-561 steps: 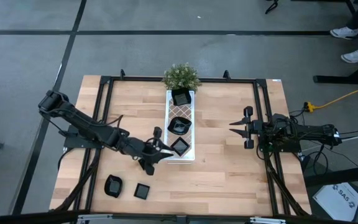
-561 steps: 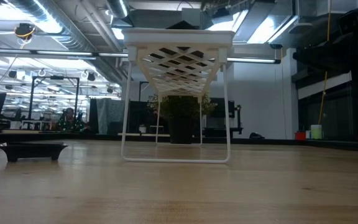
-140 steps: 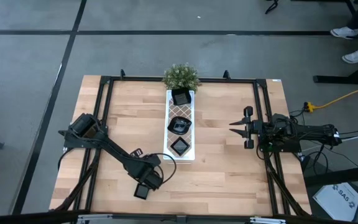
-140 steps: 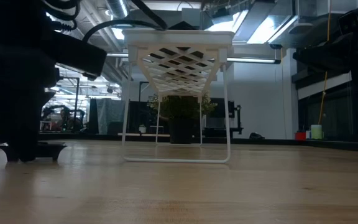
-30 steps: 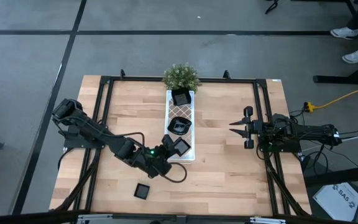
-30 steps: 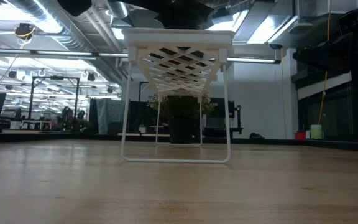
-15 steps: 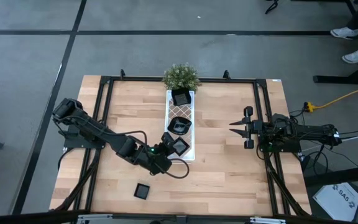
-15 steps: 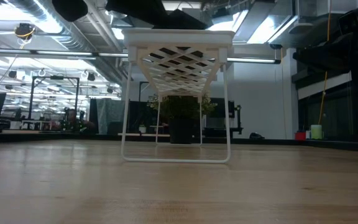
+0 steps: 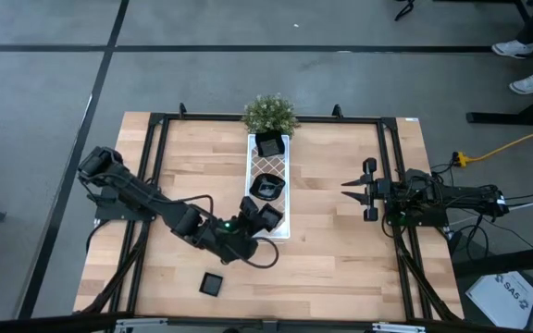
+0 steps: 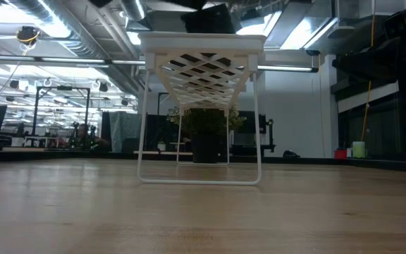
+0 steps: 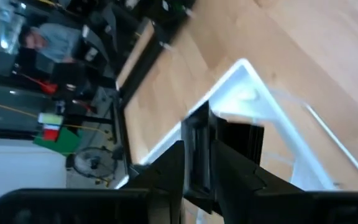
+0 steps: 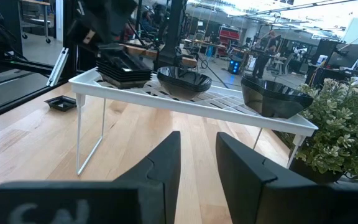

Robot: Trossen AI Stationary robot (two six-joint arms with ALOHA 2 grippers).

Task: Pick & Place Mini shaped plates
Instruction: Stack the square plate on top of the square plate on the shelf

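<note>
On the wooden tabletop (image 9: 331, 231), far left, the left arm reaches in from the edge, its left claw (image 9: 251, 220) at the near end of the long white tray (image 9: 286, 162). That claw sits against a stack of square black plates (image 9: 268, 216) on the tray's near end; in the left wrist view its fingers (image 11: 229, 171) flank a plate's edge (image 11: 238, 140), but I cannot tell whether they grip it or have let go. One small square plate (image 9: 212, 283) lies alone on the tabletop, nearer the front edge and well apart from the tray. Along the tray, a rounded plate (image 9: 266, 187) sits mid-length and another dark dish (image 9: 269, 144) at the far end, just beside the potted plant (image 9: 268, 114). On the right, the right claw (image 9: 345, 189) waits near the tabletop's edge, its fingers (image 12: 160, 165) standing partly apart and holding nothing.
</note>
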